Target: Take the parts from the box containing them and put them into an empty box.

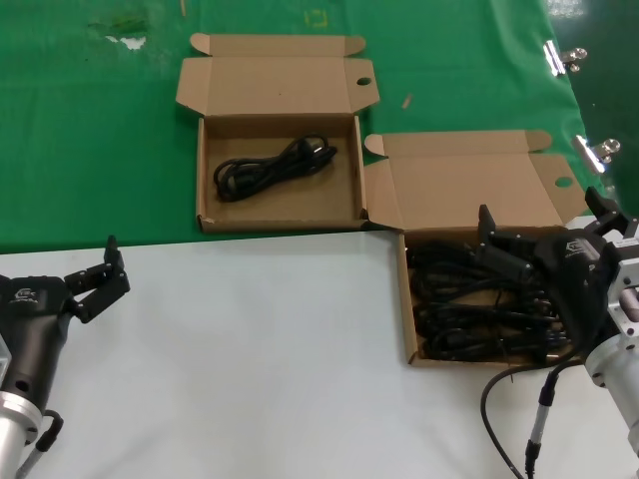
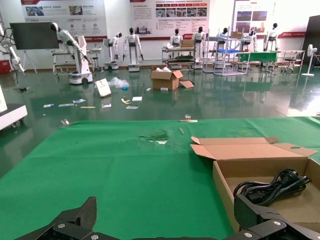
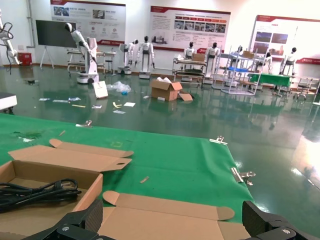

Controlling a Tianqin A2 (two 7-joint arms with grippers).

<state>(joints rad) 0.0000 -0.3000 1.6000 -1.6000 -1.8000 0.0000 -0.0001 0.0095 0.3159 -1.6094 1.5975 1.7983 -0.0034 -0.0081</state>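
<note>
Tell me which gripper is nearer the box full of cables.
Right. The right gripper hangs open directly over the full box. The left gripper waits open above the white table, far off on the other side.

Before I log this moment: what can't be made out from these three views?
- Right gripper, head view: it hangs over the full brown cardboard box, covering part of the tangled black power cables; their count and any contact are unclear.
- Right wrist view: that box's inside is cut off by the edge.
- Left wrist view: the far brown cardboard box with one black cable is cut off by the edge.
- Left gripper: idle over the white table.
</note>
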